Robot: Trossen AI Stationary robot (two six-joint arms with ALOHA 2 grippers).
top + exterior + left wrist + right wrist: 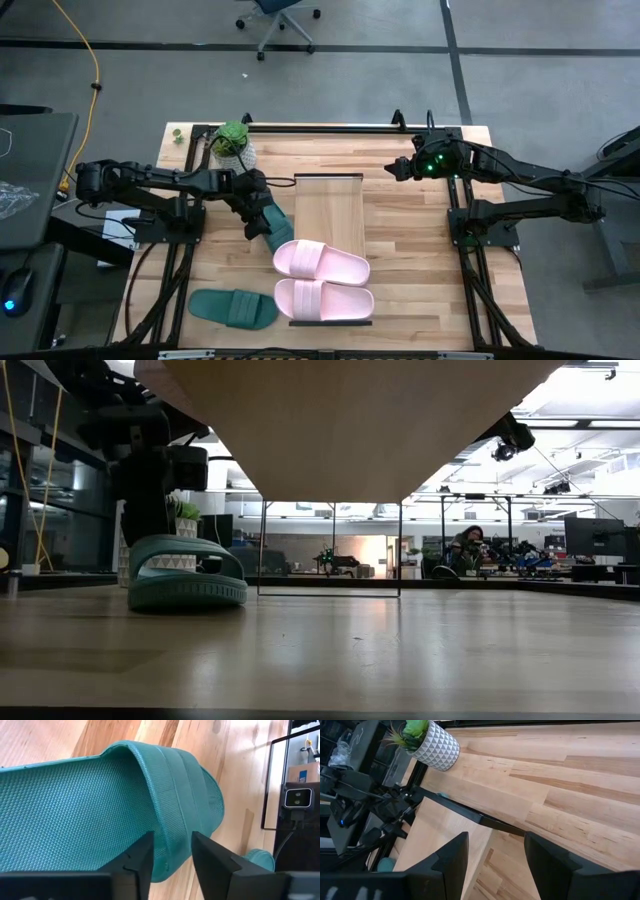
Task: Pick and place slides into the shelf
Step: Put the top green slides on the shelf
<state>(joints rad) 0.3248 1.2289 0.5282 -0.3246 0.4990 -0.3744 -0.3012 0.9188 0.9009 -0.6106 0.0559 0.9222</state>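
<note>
A dark teal slide [273,224] has its edge between the still open fingers of the left gripper [253,207], just beside the shelf [328,205]'s left edge; two pink slides [322,281] are seen on the shelf's near end, the far half left bare; another teal slide [233,307] lies on the desk [420,260]; the right gripper [400,168] hangs over the far right, fingers apart.

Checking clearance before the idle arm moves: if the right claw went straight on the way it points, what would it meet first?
Probably the black frame edge of the shelf, which crosses just beyond the open right claw. The potted plant sits farther off and to one side. Depth is hard to judge.
</note>
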